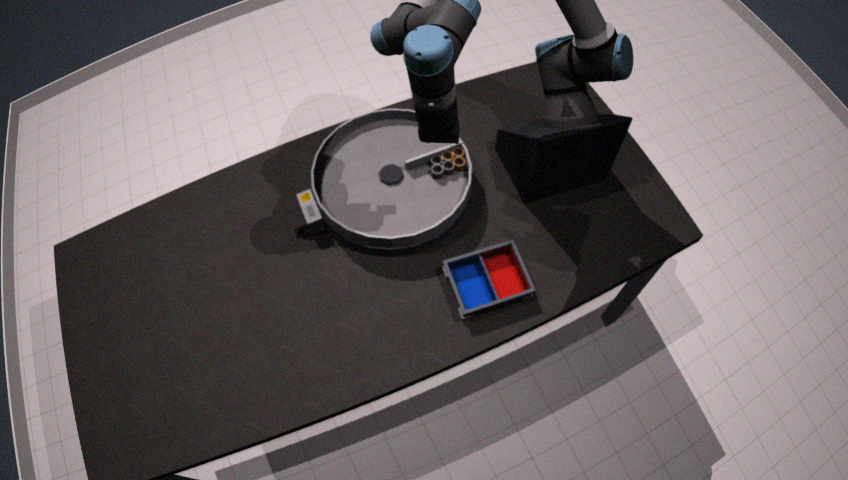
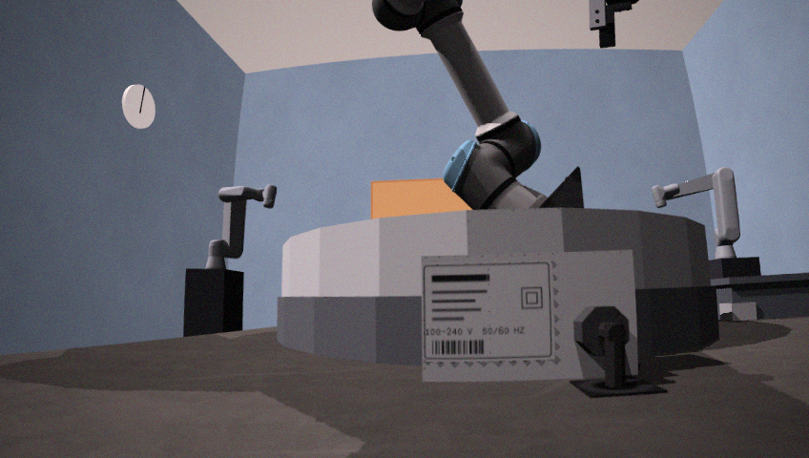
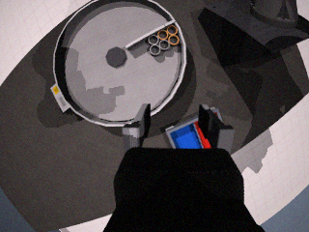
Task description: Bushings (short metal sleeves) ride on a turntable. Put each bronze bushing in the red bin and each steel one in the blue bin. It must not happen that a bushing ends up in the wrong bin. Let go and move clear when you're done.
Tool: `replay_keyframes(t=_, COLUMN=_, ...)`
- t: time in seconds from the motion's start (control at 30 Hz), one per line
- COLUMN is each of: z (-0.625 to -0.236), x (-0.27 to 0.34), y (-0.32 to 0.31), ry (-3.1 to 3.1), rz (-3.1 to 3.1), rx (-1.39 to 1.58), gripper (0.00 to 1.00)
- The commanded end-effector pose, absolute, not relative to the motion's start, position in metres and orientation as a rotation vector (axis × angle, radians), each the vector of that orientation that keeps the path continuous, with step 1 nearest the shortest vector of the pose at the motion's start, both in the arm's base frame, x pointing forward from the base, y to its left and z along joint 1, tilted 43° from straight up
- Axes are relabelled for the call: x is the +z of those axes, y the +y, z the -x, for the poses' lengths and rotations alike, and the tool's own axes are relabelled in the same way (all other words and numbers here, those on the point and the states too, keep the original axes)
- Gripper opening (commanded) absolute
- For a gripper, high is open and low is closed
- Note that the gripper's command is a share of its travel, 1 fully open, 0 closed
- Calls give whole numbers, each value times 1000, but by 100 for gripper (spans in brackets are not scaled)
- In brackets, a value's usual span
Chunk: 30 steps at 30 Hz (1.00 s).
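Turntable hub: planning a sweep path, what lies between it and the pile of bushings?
A short grey bar runs from near the hub out to the bushings, clearest in the top view.
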State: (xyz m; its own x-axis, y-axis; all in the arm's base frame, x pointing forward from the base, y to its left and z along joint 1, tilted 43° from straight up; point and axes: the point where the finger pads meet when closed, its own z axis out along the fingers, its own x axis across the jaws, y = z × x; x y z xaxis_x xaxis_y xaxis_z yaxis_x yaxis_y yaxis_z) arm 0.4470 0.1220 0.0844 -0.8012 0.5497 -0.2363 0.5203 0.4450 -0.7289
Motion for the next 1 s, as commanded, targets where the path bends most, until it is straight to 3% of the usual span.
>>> replay_keyframes(t=0.0, z=-447, x=84, y=122, ry=-2821, rz=958, rx=1198, gripper=100)
replay_keyframes(t=0.37, z=-447, x=84, y=122, ry=-2845, rz=954, rx=1181, gripper=100)
replay_keyframes(t=0.4, z=-447, x=85, y=122, ry=-2682, rz=975, rx=1288, gripper=100)
replay_keyframes(t=0.97, z=-447, x=84, y=122, ry=-2845, rz=954, rx=1181, gripper=100)
